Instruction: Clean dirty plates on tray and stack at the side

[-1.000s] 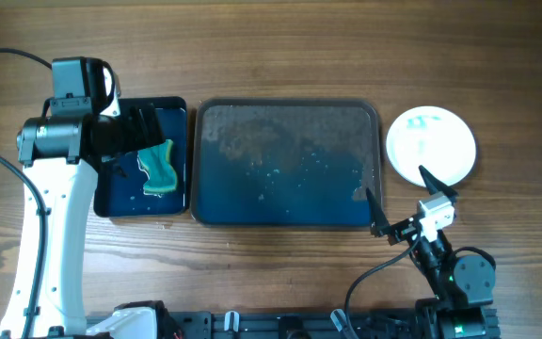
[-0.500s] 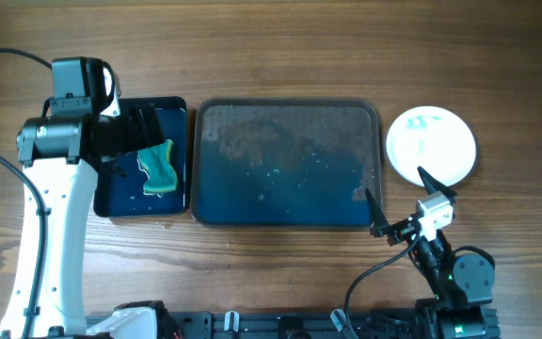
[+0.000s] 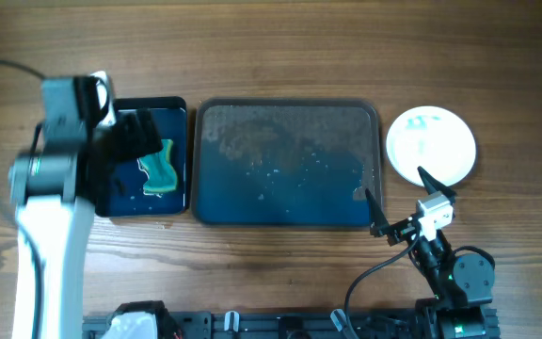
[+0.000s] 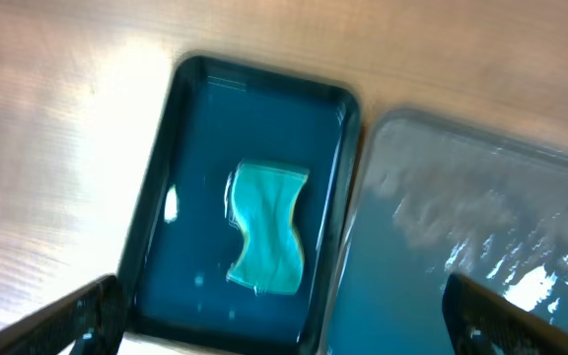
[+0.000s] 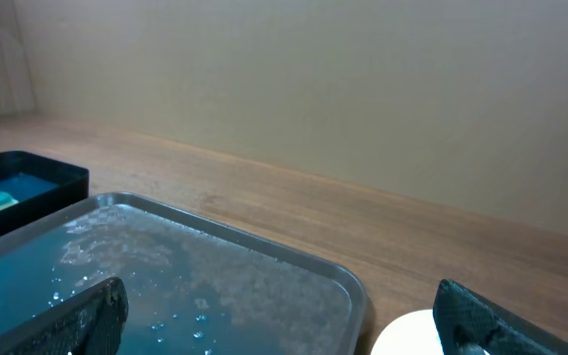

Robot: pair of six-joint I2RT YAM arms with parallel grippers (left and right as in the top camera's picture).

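The dark grey-blue tray [image 3: 290, 165] lies mid-table, wet and streaked, with no plate on it. A round white plate [image 3: 431, 146] with faint blue marks lies on the table right of the tray; I cannot tell how many are stacked there. My right gripper [image 3: 398, 196] is open and empty, low by the tray's front right corner; its wrist view shows the tray [image 5: 215, 286] and the plate's edge [image 5: 412, 337] between its fingers [image 5: 279, 335]. My left gripper [image 3: 132, 141] is open and empty above the black tub; its fingers [image 4: 284, 330] show in its wrist view.
A black rectangular tub [image 3: 179, 122] of blue water stands left of the tray, with a green sponge [image 3: 159, 168] in it. The left wrist view shows the sponge [image 4: 266, 229], the tub's rim [image 4: 154, 197] and the tray [image 4: 461, 256].
My left arm has risen a little. The sponge stays in the tub. The right arm has not moved.
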